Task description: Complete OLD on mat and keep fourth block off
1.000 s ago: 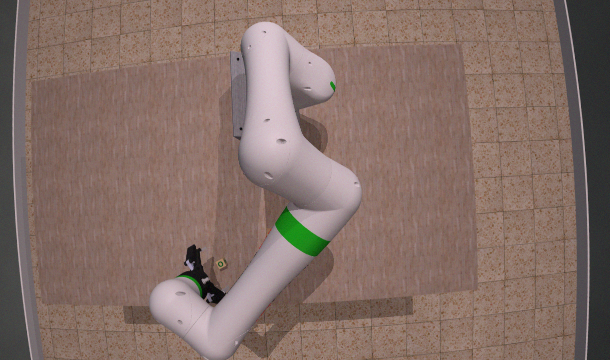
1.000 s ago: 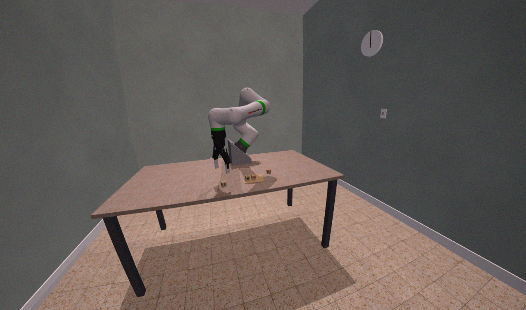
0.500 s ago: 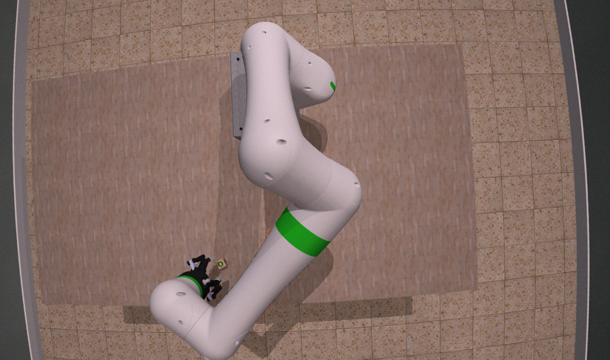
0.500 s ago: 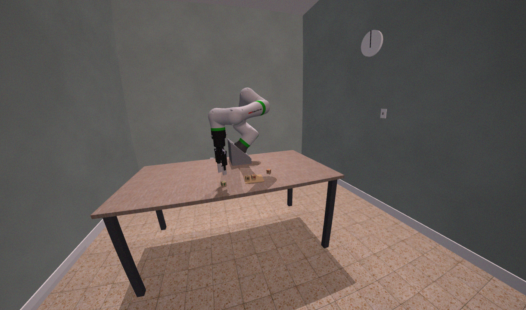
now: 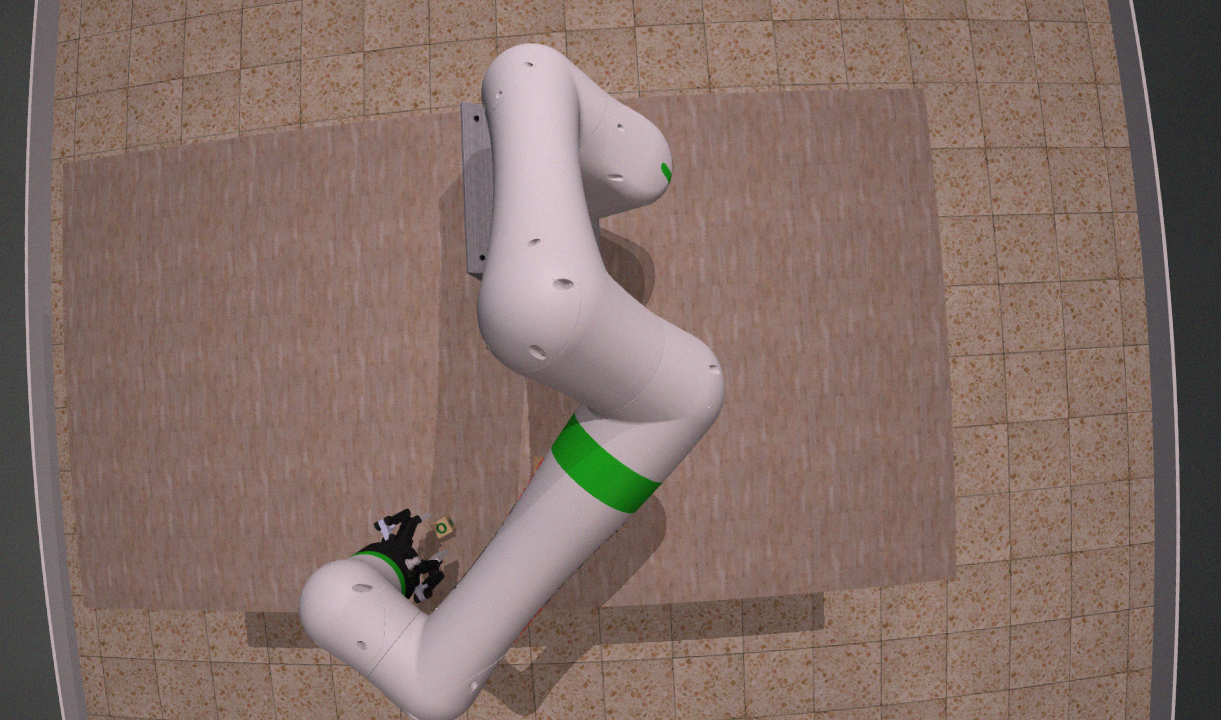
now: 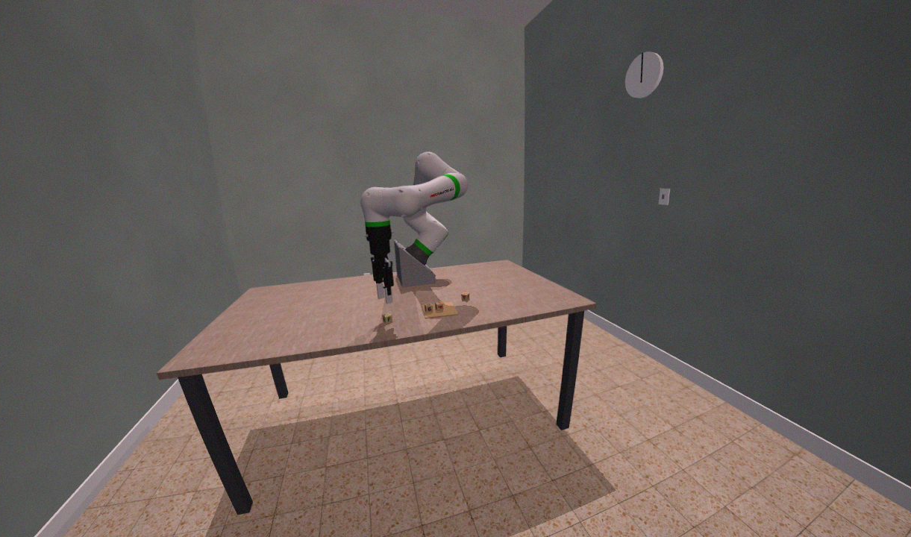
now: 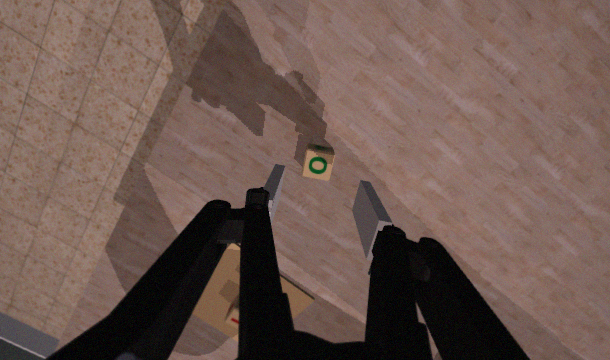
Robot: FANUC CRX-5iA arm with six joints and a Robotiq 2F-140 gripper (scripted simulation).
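Note:
The block with a green O (image 5: 443, 527) (image 6: 387, 318) (image 7: 318, 163) lies on the wooden table (image 6: 291, 320), letter up, off the mat. My gripper (image 5: 414, 548) (image 6: 385, 291) (image 7: 319, 188) hangs above it, a little to one side, with its fingers partly apart and nothing between them. The tan mat (image 6: 449, 309) (image 7: 292, 300) lies to the right of the O block in the exterior view, with two blocks (image 6: 429, 307) (image 6: 439, 306) on it. In the wrist view the mat is mostly hidden behind my fingers. A fourth block (image 6: 466, 295) lies on the table beyond the mat.
The arm's grey mount (image 6: 411, 270) (image 5: 476, 188) stands at the back middle of the table. In the overhead view the arm covers the mat and its blocks. The table's near edge (image 5: 328, 608) is close to the gripper.

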